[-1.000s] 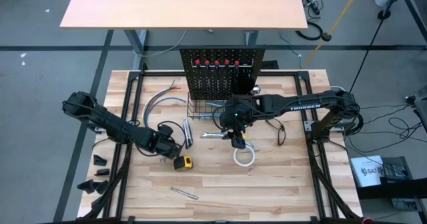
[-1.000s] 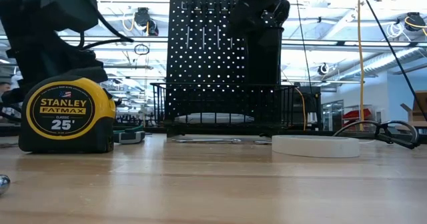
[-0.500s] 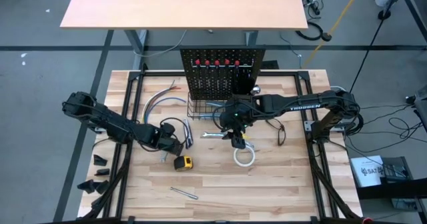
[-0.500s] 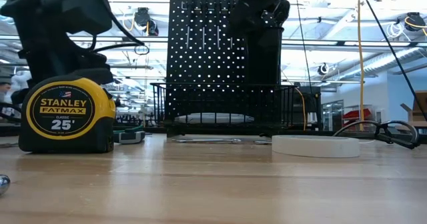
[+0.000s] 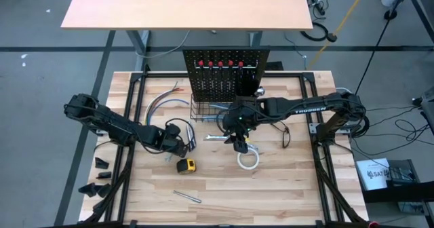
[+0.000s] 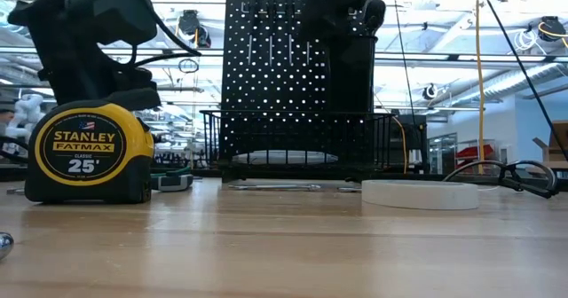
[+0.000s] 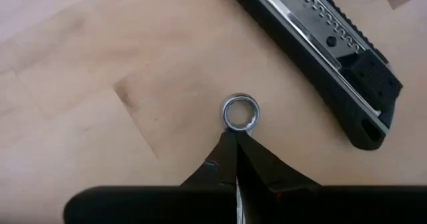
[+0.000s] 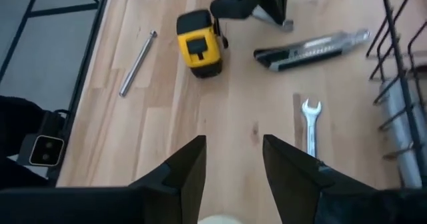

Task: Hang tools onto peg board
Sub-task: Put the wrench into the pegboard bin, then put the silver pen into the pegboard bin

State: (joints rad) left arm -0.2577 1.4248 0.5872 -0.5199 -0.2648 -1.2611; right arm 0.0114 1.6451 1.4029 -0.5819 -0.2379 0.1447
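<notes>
the table (image 5: pixel 271 187) is pale wood, smooth and matt, with visible grain. the tape measure (image 6: pixel 87 152) has a glossy yellow and black plastic shell. the ring (image 7: pixel 240 112) is shiny bare metal. the knife (image 7: pixel 320 57) pairs matt black plastic with bright metal. the peg board (image 6: pixel 284 58) is black perforated metal.

1. Left gripper (image 7: pixel 235 159) at the frame's lower middle, dark fingers (image 7: pixel 215 169) pressed together into a single point over the table (image 7: pixel 100 84).
2. Just beyond that point: a small silver ring (image 7: pixel 240 113), lying flat on pale wood; uncertain whether part of a longer tool.
3. Just beside the ring, apart from it, a grey-and-black utility knife (image 7: pixel 320 47) set diagonally, its notched metal slider facing up, black butt end toward the gripper side.
4. Faint darker patch in the wood grain near the ring.
</notes>
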